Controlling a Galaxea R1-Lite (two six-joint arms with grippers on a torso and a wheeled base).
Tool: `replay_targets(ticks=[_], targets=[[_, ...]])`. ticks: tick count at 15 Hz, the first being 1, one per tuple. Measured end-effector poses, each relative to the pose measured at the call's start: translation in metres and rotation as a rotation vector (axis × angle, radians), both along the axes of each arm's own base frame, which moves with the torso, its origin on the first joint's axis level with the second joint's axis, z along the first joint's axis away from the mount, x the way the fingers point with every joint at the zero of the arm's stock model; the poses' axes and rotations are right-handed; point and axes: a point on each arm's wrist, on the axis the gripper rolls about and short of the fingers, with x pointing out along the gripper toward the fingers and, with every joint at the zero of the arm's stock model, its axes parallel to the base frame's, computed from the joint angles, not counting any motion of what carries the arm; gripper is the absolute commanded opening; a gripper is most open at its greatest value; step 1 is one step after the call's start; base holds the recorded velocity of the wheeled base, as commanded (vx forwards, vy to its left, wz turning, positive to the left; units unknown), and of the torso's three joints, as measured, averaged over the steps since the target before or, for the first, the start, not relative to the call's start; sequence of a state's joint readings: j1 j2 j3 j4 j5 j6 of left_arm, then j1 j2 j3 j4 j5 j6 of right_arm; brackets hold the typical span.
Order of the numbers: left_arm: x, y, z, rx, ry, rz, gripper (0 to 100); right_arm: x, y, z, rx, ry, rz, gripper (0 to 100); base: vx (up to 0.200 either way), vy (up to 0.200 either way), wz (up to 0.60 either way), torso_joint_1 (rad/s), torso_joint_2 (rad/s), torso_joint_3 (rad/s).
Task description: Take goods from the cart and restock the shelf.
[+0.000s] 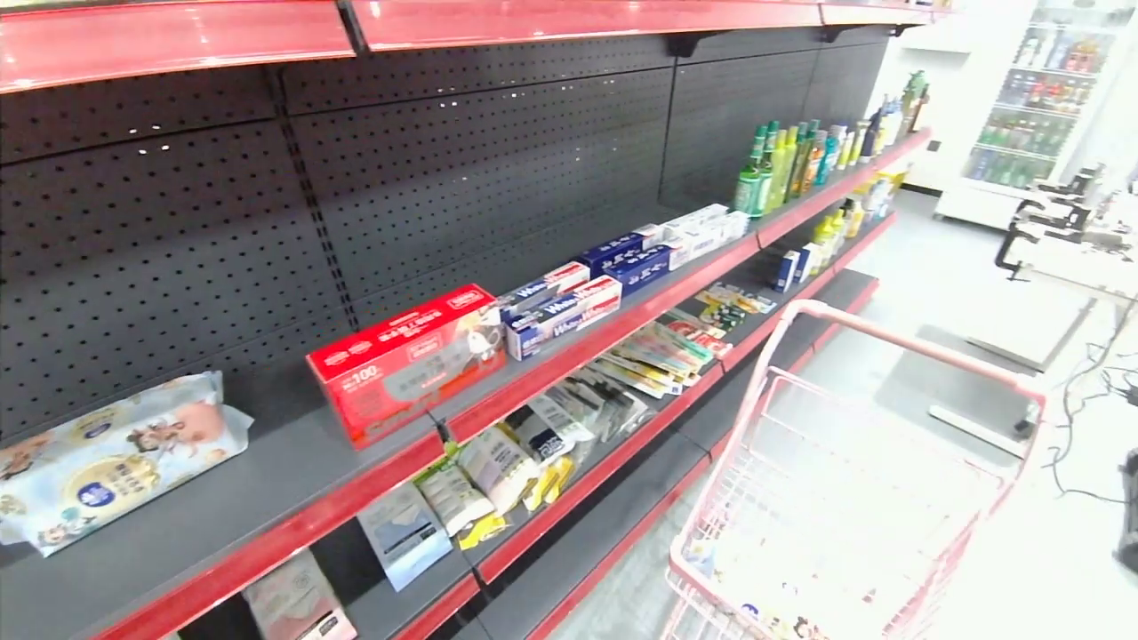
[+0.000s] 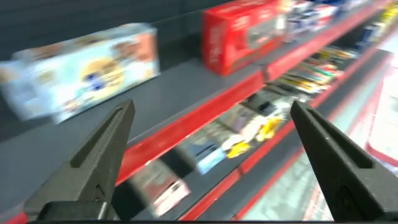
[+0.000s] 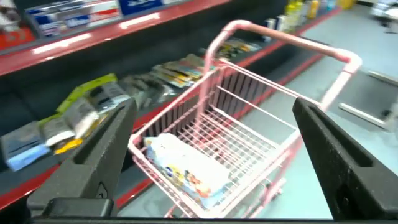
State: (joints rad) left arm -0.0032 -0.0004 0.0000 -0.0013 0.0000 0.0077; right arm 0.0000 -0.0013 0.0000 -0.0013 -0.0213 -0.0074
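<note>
Fingers spread wide: left gripper faces the shelf, right gripper faces the cart.

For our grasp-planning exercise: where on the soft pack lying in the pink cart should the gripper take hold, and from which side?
Come from above, since the cart has wire walls all round. The pack lies flat on its floor near a corner; it is long and soft, so probably pinch across its short width near the middle with the open right gripper.

shelf: wipes pack, red box, blue-white boxes, green bottles | pink cart: beside shelf
</note>
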Motion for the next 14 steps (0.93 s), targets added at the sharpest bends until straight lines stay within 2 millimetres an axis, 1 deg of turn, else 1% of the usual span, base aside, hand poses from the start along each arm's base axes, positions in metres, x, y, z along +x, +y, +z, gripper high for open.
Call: replay_targets(ticks=[10, 14], targets=[[0.0000, 0.0000, 0.0000, 0.000, 0.000, 0.000, 100, 0.0000, 0.0000, 0.0000, 0.000, 0.000, 0.000, 100, 0.000, 0.000, -0.60, 0.002, 0.00, 0.003], [0.0000, 0.0000, 0.0000, -0.001, 0.000, 0.001, 100, 0.0000, 0.0000, 0.0000, 0.000, 0.000, 0.001, 100, 0.000, 0.000, 0.00, 0.000, 0.00, 0.000]])
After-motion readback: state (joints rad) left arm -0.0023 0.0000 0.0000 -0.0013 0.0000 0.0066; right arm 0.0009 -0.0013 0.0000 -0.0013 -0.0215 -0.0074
